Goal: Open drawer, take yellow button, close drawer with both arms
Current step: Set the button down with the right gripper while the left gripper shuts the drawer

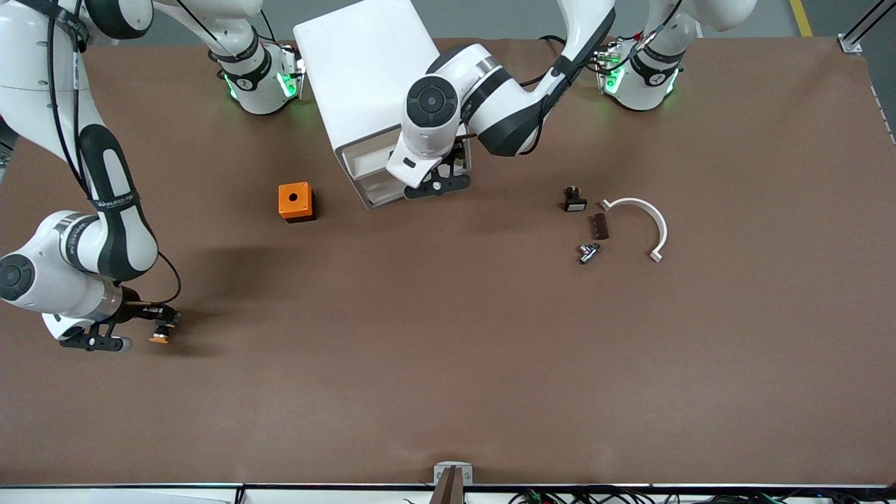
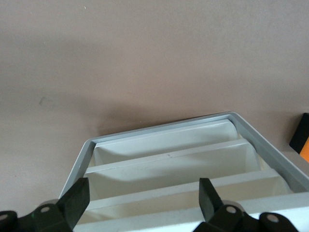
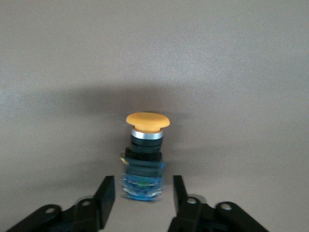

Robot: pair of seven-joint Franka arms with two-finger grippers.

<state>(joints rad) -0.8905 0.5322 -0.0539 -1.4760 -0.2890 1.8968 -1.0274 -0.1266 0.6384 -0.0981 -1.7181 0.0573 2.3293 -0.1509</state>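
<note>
The button [image 1: 161, 337] lies on the brown table near the right arm's end, its orange cap [image 3: 147, 121] pointing away from the gripper. My right gripper [image 1: 157, 324] is open, with a finger on either side of the button's blue rear end [image 3: 142, 186] and a gap on each side. The white cabinet [image 1: 364, 70] stands in the middle near the bases. My left gripper [image 1: 439, 183] is open and empty at its front. The left wrist view shows several alike off-white drawer fronts [image 2: 169, 164] in a grey frame between my fingers [image 2: 77, 198]. I cannot tell how far the drawer stands out.
An orange cube with a hole [image 1: 296, 201] sits beside the cabinet toward the right arm's end, its edge in the left wrist view [image 2: 301, 137]. Toward the left arm's end lie a black piece with a white face [image 1: 574, 201], a brown piece [image 1: 600, 226], a metal part [image 1: 588, 252] and a white curved piece [image 1: 659, 218].
</note>
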